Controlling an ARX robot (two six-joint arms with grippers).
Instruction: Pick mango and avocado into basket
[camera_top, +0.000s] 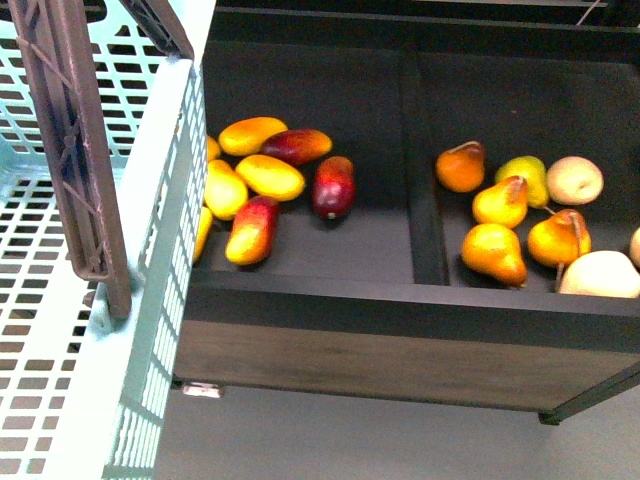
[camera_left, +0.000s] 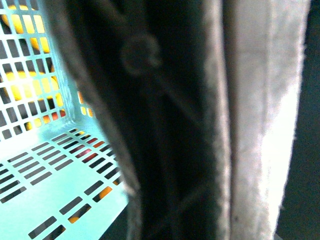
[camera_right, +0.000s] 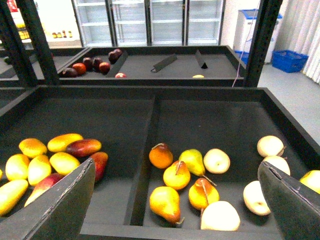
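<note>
Right gripper (camera_right: 176, 165): jaws spread wide and holding nothing, poised over the black two-compartment display bin (camera_top: 400, 290). Left gripper: state cannot be told, as its wrist view is filled by a blurred dark bar at close range. The light teal slotted plastic basket (camera_top: 150, 200), with its brown ribbed swing handle (camera_top: 75, 150), sits just beside the bin's left compartment, and no fruit shows in it. A smooth oblong yellow-orange mango (camera_top: 252, 135) lies at the rear of the heap in that compartment, touching a redder neighbour. The stemmed orange pears (camera_top: 493, 252) occupy the right compartment. No dark green avocado is identifiable in any view. Step in hand, as judged: reaching for a mango. Recommendation: bring the gripper across the divider, descend at the heap's open side, close across the fruit's short axis and avoid nudging adjoining fruit.
</note>
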